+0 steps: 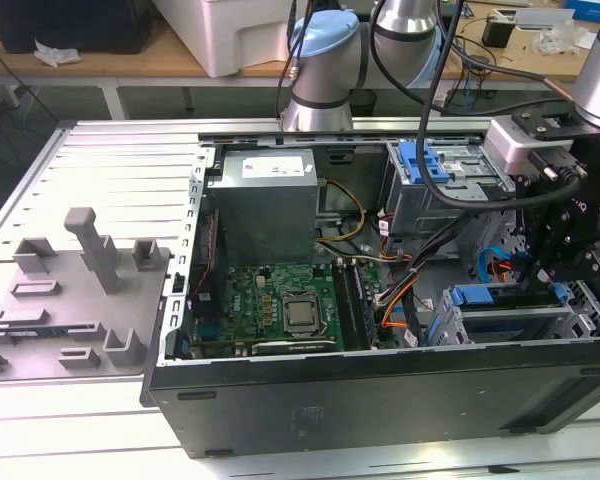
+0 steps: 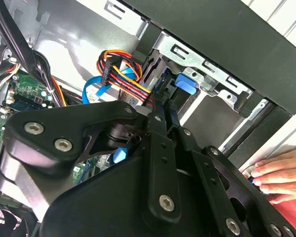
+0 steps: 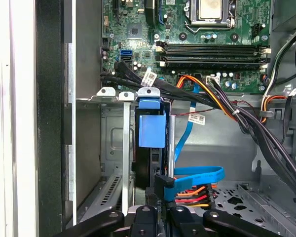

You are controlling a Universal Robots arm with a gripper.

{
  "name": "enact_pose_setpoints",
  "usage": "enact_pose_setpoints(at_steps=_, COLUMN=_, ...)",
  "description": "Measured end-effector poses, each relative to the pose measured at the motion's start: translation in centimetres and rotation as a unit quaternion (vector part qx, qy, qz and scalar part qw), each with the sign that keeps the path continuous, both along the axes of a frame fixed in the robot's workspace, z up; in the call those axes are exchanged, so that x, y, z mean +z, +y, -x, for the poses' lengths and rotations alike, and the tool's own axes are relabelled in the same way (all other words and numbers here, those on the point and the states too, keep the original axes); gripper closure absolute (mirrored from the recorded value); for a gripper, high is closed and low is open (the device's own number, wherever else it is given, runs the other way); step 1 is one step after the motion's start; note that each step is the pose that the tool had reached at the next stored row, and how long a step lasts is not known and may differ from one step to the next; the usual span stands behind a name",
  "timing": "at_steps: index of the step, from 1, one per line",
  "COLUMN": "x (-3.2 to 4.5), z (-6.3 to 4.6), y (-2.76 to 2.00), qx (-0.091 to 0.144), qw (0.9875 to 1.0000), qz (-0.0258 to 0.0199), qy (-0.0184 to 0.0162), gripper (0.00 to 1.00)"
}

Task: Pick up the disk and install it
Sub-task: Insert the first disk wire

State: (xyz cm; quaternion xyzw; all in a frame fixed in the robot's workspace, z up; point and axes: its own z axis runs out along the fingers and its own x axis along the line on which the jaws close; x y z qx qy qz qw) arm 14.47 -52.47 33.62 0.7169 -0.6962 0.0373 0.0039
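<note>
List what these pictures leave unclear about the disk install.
- Gripper, exterior view: its tips show below the arm's black housing; hold on the disk unclear.
- Disk, first wrist view: on edge in the drive cage; label face hidden, seating unclear.
- Hand, second wrist view: cut off by the picture's edge.

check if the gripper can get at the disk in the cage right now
Probably yes: the gripper sits close, in line with the disk standing edgewise in the cage. The cables beside it crowd one side.
</note>
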Motion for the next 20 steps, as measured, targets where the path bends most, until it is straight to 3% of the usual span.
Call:
enact_pose_setpoints(at_steps=9, x=-0.02, z=0.00, y=0.00, qx=0.000, qw=1.0000, qz=0.0000, qy=0.0001, gripper=0.82)
enact_pose_setpoints(at_steps=10, x=-0.02, z=0.00, y=0.00, qx=0.000, qw=1.0000, qz=0.0001, qy=0.0000, gripper=0.70)
enact_pose_setpoints(at_steps=12, x=-0.01, z=0.00, y=0.00, qx=0.000, qw=1.0000, qz=0.0002, qy=0.0000, gripper=0.70)
enact_pose_setpoints(at_steps=13, x=0.00, z=0.00, y=0.00, qx=0.000, qw=1.0000, qz=0.0003, qy=0.0000, gripper=0.58)
enact_pose_setpoints(at_steps=15, x=0.00, z=0.00, y=0.00, qx=0.000, qw=1.0000, qz=0.0004, qy=0.0000, gripper=0.58)
enact_pose_setpoints(at_steps=16, x=0.00, z=0.00, y=0.00, qx=0.000, qw=1.0000, qz=0.0004, qy=0.0000, gripper=0.52)
enact_pose_setpoints(at_steps=20, x=0.37, z=0.00, y=0.00, qx=0.000, qw=1.0000, qz=0.0019, qy=0.0000, gripper=0.52)
